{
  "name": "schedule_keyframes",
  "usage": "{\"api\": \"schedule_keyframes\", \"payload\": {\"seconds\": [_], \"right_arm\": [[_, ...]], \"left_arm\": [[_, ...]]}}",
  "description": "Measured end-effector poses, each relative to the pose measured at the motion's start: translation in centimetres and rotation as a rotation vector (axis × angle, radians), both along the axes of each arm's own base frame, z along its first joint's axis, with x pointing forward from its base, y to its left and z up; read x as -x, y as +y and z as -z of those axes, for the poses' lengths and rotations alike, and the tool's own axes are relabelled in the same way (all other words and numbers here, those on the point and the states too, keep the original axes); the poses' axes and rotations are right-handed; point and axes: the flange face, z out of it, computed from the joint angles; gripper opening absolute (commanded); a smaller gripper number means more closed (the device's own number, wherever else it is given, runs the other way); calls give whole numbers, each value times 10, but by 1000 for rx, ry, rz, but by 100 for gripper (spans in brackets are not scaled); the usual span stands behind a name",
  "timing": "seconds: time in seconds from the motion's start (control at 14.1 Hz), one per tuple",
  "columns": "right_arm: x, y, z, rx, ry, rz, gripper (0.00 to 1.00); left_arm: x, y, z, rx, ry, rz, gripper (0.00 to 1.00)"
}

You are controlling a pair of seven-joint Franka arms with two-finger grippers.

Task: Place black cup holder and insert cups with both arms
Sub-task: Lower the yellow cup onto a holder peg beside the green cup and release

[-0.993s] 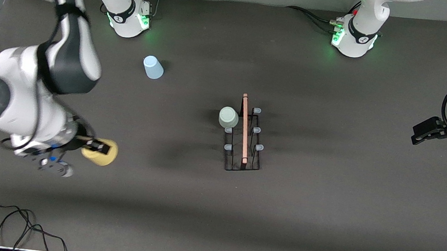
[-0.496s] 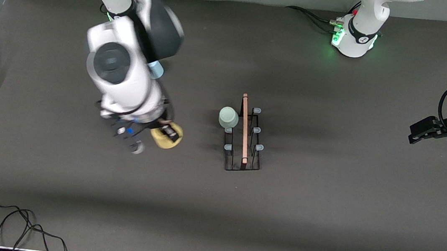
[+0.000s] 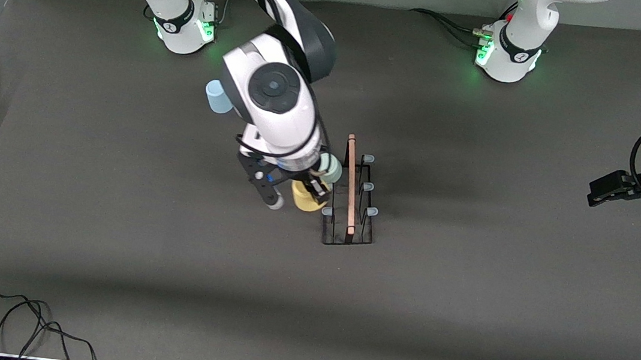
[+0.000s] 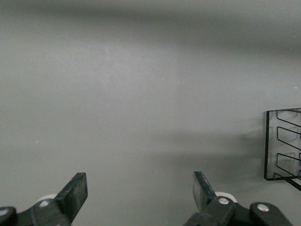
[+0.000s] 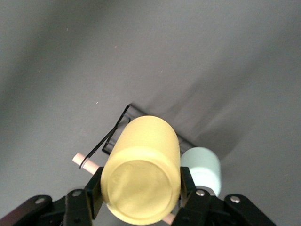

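Yellow plastic catches the eye first: the yellow cup [image 3: 306, 198] has travelled, in the space of a second, from the right arm's end of the table to a spot just beside the black cup holder [image 3: 347, 231]. The right gripper [image 3: 314, 194] has its fingers clamped on the cup's sides and hangs with it over the holder's row of pegs on the right arm's side. In the right wrist view the cup [image 5: 141, 169] is bottom-up, directly above the wire frame [image 5: 117, 127] and the wooden handle [image 5: 81, 160]. To me that looks like the carry is over and the lowering onto a peg is about to begin.

One cup is already in place: the pale green cup [image 3: 331, 169] sits upside down on the peg farthest from the front camera, right beside the yellow one. The light blue cup [image 3: 218, 98] has not moved; it lies on the table near the right arm's base, partly hidden by the arm.

The left gripper [image 3: 606, 191] waits over the left arm's end of the table, fingers [image 4: 75, 190] spread wide and empty, much as it was a second ago.

No brand, label or writing can be read on the cups or the holder.
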Motion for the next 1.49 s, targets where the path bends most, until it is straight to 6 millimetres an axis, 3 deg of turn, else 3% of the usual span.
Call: {"api": "schedule_keyframes", "payload": {"seconds": [0.92,0.99,1.06,1.28,1.49], "right_arm": [[-16,16,104,-2,-10,37,0],[-16,17,115,0,-10,38,62],[-17,17,124,3,-8,38,99],[-19,19,123,-6,-20,38,100],[-23,18,83,-25,-42,39,100]], "left_arm": [[-1,1,1,0,4,-1,100],[-1,1,1,0,4,-1,100],[-1,1,1,0,4,-1,100],[-1,1,1,0,3,-1,100],[-1,0,1,0,3,-1,100]]}}
